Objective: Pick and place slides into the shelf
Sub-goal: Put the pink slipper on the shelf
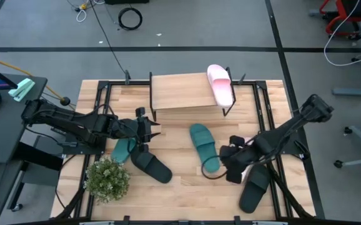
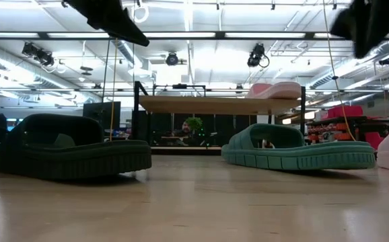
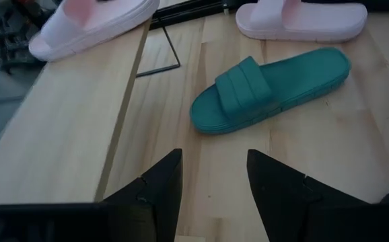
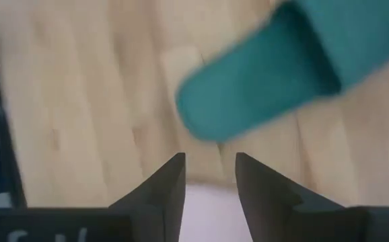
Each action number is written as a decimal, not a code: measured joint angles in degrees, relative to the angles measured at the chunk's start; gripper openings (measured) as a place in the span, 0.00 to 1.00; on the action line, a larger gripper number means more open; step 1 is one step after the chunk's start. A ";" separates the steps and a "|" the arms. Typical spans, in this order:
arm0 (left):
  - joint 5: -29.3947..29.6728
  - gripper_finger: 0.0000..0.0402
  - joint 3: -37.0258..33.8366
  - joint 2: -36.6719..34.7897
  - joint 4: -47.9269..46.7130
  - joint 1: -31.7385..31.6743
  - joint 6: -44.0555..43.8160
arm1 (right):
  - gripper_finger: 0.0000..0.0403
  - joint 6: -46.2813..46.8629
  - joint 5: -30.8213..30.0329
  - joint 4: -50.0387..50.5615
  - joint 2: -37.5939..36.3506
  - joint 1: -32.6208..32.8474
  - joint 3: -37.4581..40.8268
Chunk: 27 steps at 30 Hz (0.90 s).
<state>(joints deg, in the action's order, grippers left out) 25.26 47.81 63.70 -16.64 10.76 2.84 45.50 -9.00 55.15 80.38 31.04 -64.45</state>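
Note:
The shelf stands at the table's far middle, and a pink slide lies sole-down on the right end of its plank. A teal slide lies flat on the table's middle. Another teal slide and a black one lie at the left. My left gripper hovers open above these two, level with the shelf's left end. My right gripper points down, open, over the middle teal slide's near end and a second pink slide. Another black slide lies near right.
A small potted plant stands at the near left corner. Black wire frames run along the table's sides and behind the shelf. Bare wood shows between the middle teal slide and the left pair.

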 joint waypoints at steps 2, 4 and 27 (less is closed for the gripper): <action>0.01 0.43 0.00 0.00 0.04 0.00 -1.07 | 0.34 4.02 2.66 1.98 2.80 1.17 0.00; 0.00 0.43 0.00 0.00 0.02 0.00 -0.88 | 0.34 7.22 5.19 4.11 5.32 2.55 0.00; 0.00 0.43 0.00 0.00 0.04 0.00 -0.69 | 0.33 23.66 -0.18 16.80 13.75 5.51 11.32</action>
<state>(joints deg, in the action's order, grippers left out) 25.26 47.81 63.70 -16.60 10.76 2.15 69.17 -9.18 71.95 94.13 36.56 -53.13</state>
